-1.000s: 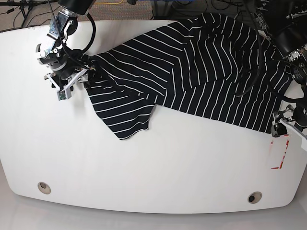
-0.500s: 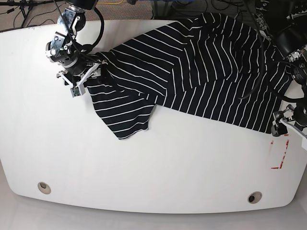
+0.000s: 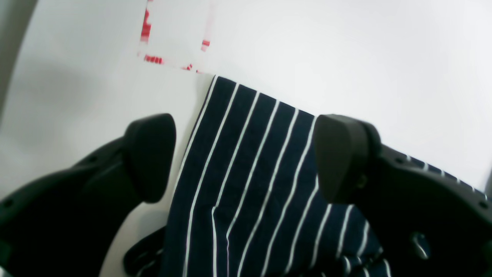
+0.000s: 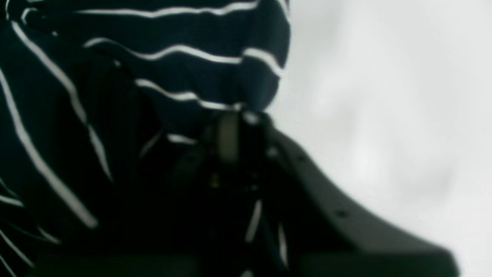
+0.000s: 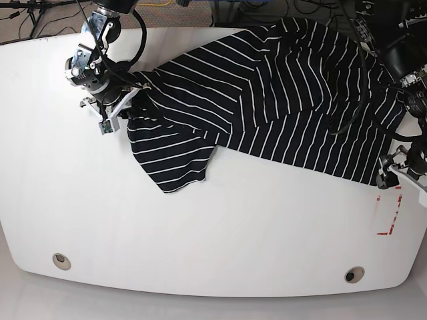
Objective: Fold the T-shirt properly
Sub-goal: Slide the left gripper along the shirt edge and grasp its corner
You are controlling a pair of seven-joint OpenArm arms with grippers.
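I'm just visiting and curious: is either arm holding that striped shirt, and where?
The right gripper pinches the T-shirt at its bunched edge; the left gripper is open, holding nothing.

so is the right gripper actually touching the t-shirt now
Touching. In the right wrist view the right gripper has its jaws shut with striped fabric of the T-shirt bunched at their tips; the base view shows it on the shirt's edge.

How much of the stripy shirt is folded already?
Hardly any. The T-shirt lies spread and rumpled across the table, with no neat fold showing. In hand: the right gripper is shut on the shirt's edge at one end, while the left gripper hangs open over the opposite corner without gripping. Left to do: flattening it and every proper fold.
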